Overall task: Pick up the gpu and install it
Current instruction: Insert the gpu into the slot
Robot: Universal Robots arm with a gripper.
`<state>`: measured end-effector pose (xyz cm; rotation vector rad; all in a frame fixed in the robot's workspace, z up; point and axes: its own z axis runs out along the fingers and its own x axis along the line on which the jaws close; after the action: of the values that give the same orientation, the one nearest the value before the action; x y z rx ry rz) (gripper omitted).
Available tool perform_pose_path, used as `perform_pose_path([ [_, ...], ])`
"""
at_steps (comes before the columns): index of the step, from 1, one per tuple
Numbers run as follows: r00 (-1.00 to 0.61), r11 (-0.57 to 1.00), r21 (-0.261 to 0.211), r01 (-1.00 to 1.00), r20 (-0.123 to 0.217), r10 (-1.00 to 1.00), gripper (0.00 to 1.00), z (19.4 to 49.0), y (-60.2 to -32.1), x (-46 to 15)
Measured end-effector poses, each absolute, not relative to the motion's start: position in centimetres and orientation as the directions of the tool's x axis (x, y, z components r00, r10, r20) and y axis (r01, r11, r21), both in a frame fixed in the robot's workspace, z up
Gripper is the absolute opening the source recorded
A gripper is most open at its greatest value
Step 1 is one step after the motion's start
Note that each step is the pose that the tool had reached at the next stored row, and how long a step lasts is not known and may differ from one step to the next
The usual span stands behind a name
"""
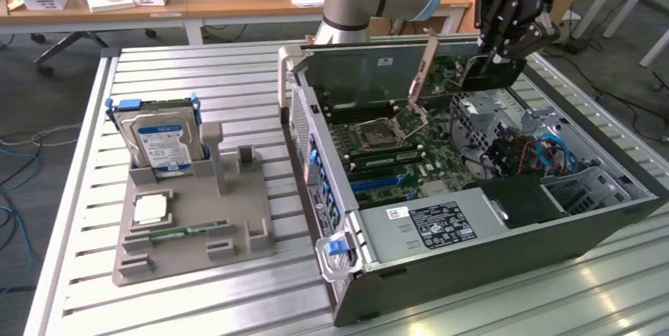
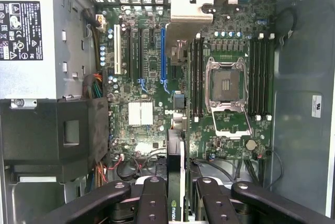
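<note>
The gpu point(image 1: 483, 74) is a black card with a long metal bracket point(image 1: 422, 71) at one end. It hangs above the open computer case point(image 1: 585, 234), over the far part of the motherboard point(image 1: 403, 160). My gripper point(image 1: 502, 52) is shut on the card's upper edge. In the wrist view the gpu point(image 2: 176, 174) runs edge-on between my black fingers point(image 2: 152, 203), and its bracket tab point(image 2: 191, 8) shows at the far end. The gripper point(image 2: 175, 203) holds it over the board, close to the blue slot point(image 2: 163, 56) and not seated in any slot.
At the exterior view's left a grey holder point(image 1: 240, 234) carries a silver hard drive point(image 1: 159, 142), a narrow green memory stick point(image 1: 180, 233) and a small square chip point(image 1: 152, 209). Inside the case are a power supply point(image 1: 439, 222), an empty processor socket point(image 2: 226, 82) and cables point(image 1: 528, 156).
</note>
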<state>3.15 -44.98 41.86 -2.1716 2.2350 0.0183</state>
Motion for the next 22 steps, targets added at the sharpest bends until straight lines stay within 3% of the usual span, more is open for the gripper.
perform_pose_path([
  [22, -0.068, 0.068, -0.009, -0.998, -0.026, -0.997, 0.26, 40.0, -45.0, 1.5],
])
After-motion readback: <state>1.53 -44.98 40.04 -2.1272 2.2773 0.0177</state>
